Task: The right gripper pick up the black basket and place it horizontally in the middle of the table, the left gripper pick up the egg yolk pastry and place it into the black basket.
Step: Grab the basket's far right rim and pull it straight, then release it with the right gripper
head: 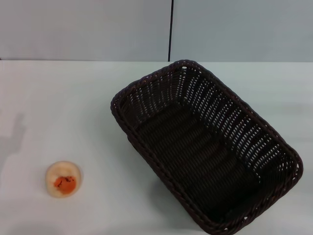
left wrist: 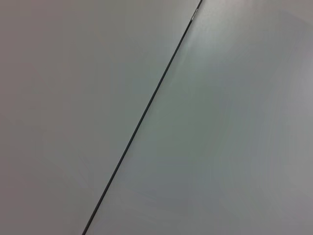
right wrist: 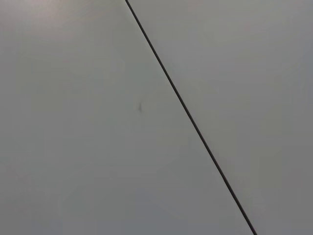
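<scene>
On the white worktop point(head: 73, 107), a large dark woven wicker basket point(head: 205, 147) lies empty on the robot's right side, turned diagonally, one corner pointing toward the back wall and the opposite one near the front edge. Well apart from it, toward the front left, sits the egg yolk pastry point(head: 63, 179), a small pale round with an orange-red patch on top. Neither pincer appears in any view; both wrist cameras show only a grey panelled wall with a thin dark seam, so whether their fingers are apart or together cannot be told. The basket step seems not yet begun. The right pincer would probably do best gripping the braided rim on a long side, then rotating the basket square to the worktop's centre.
</scene>
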`<action>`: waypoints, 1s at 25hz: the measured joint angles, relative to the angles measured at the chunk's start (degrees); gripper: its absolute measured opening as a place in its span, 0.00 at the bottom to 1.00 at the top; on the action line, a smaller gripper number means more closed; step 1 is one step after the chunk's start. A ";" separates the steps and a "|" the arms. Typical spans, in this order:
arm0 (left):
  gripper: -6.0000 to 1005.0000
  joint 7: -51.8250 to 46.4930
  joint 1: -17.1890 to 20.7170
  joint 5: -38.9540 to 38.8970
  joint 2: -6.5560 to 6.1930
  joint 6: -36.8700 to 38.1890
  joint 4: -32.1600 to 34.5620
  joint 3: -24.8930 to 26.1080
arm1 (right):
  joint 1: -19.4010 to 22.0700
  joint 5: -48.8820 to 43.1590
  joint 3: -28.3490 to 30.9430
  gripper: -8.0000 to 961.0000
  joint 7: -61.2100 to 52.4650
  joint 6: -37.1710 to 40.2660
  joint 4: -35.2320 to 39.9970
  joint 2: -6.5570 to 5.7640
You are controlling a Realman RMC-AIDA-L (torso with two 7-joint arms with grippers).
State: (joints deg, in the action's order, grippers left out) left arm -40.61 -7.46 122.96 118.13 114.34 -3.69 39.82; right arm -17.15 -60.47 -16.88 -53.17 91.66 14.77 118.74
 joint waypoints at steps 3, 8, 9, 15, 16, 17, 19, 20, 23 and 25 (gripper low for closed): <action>0.65 0.00 -0.02 0.00 0.00 0.00 0.00 0.00 | 0.00 -0.14 0.00 0.44 0.00 0.00 0.00 -0.04; 0.65 0.00 -0.10 0.00 0.00 0.00 0.00 0.00 | -0.07 -0.59 -0.23 0.45 -0.30 -0.05 0.01 -0.20; 0.65 0.00 -0.10 0.00 0.00 0.00 0.00 0.00 | -0.07 -0.59 -0.23 0.46 -0.30 -0.05 0.01 -0.20; 0.65 0.00 -0.11 0.00 0.00 0.00 0.00 0.00 | -0.22 -6.54 -0.37 0.48 -6.98 0.25 3.46 -1.01; 0.65 0.00 -0.14 0.00 0.00 0.00 0.00 -0.01 | -0.29 -9.15 -0.36 0.48 -9.81 0.44 5.72 -1.15; 0.65 0.00 -0.19 0.00 0.00 -0.02 0.00 -0.01 | -0.39 -11.07 -0.37 0.48 -11.93 0.59 7.60 -1.23; 0.65 0.00 -0.26 0.00 0.00 -0.05 -0.01 -0.01 | -0.69 -16.41 -0.37 0.49 -18.94 1.20 12.80 -1.55; 0.65 -0.01 -0.30 0.00 0.00 -0.08 0.00 0.00 | -1.10 -21.17 -0.36 0.49 -25.79 2.21 17.88 -2.11; 0.65 -0.11 -0.36 0.00 0.00 -0.11 0.00 0.00 | -2.15 -28.38 -0.35 0.50 -36.28 4.82 26.70 -3.33; 0.65 -0.12 -0.38 0.00 0.00 -0.11 0.00 0.00 | -2.57 -30.50 -0.35 0.51 -39.26 5.72 29.70 -3.62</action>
State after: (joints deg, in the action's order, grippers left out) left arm -40.73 -7.84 122.96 118.12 114.23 -3.69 39.81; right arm -19.72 -90.97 -17.22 -92.44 97.39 44.47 115.11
